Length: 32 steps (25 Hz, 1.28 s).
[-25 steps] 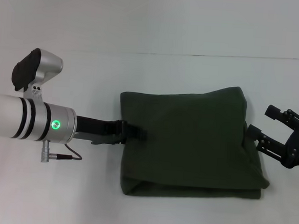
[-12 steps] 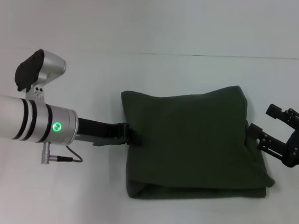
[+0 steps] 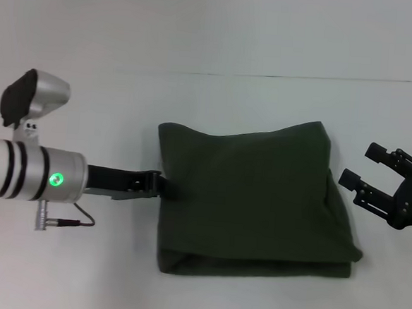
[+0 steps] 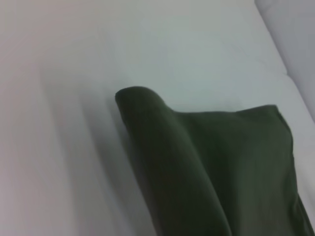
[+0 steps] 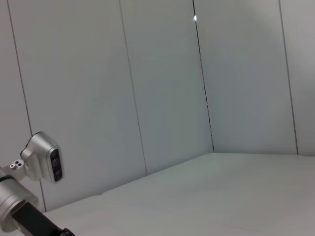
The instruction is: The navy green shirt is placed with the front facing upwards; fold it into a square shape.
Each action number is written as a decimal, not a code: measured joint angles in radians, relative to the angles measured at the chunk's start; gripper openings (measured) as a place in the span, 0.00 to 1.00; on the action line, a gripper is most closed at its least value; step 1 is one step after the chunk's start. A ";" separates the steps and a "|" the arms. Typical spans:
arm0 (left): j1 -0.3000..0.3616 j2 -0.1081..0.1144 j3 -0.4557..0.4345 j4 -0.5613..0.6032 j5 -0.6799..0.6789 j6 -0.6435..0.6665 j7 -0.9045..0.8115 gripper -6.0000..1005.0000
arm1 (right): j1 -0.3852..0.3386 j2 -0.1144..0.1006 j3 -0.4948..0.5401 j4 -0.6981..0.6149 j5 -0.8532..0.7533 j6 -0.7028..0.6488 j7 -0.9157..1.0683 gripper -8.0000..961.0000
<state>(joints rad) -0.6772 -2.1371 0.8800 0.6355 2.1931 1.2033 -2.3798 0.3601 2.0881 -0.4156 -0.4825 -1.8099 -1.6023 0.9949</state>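
Dark olive-green cotton shirt (image 3: 252,200) sits mid white desk (image 3: 221,35), already a near-square folded bundle. Left gripper (image 3: 160,184) touches its left edge; it's closed on the cloth. Right gripper (image 3: 365,178) is unclenched, clear of the right edge. Next, I'd judge: square the edges, withdraw.

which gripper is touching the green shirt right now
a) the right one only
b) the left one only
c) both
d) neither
b: in the head view the left gripper meets the left edge of the folded navy green shirt, while the right gripper sits open just off the shirt's right edge with bare white table between them.
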 joint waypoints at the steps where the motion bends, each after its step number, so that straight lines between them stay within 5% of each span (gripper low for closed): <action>1: 0.009 0.001 -0.003 0.011 0.000 0.006 0.002 0.03 | 0.002 0.000 0.000 0.002 0.000 0.000 0.000 0.86; 13: 0.084 0.024 -0.092 0.093 0.008 0.021 0.047 0.03 | 0.029 0.004 -0.007 0.022 -0.001 0.034 0.002 0.85; 32: 0.166 0.026 -0.225 0.109 0.010 0.053 0.118 0.03 | 0.083 0.004 -0.009 0.047 -0.007 0.059 0.017 0.85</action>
<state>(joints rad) -0.5116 -2.1111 0.6547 0.7445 2.2029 1.2563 -2.2619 0.4433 2.0919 -0.4249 -0.4356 -1.8166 -1.5437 1.0121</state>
